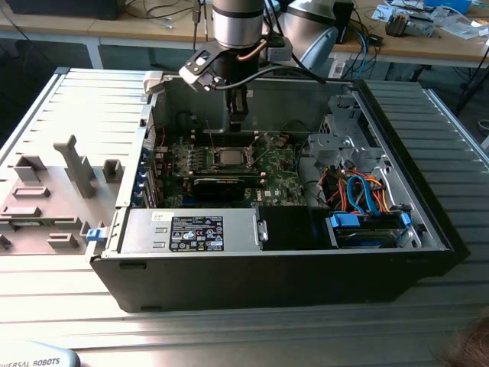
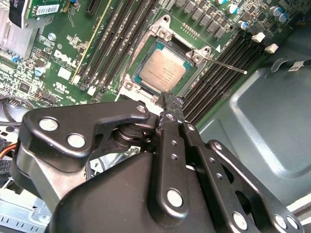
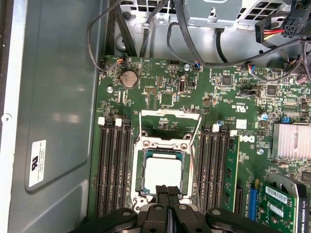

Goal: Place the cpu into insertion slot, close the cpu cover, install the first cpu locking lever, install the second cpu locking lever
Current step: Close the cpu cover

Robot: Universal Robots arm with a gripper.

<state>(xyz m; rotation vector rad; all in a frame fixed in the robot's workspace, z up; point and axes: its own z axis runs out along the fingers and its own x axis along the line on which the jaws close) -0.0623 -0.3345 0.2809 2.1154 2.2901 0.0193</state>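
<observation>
Open computer case (image 1: 267,283) on slatted counter (image 1: 229,329). Inside, the power supply (image 1: 145,229) carries a black-and-white label (image 1: 197,232); a white sticker (image 3: 36,162) is on the case wall (print left unread). Green motherboard (image 3: 160,97) on case floor. Just over the socket's edge: gripper (image 3: 167,191), fingers pressed together, nothing held. The cpu cover (image 3: 170,115) is tilted up, open. The insertion slot (image 3: 138,167) holds the cpu (image 3: 163,175), flat, silver top up, faint print on it

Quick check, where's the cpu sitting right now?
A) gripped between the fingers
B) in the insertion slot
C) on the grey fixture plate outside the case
B: the cpu lies flat in the insertion slot; the gripper near its edge holds nothing.
</observation>
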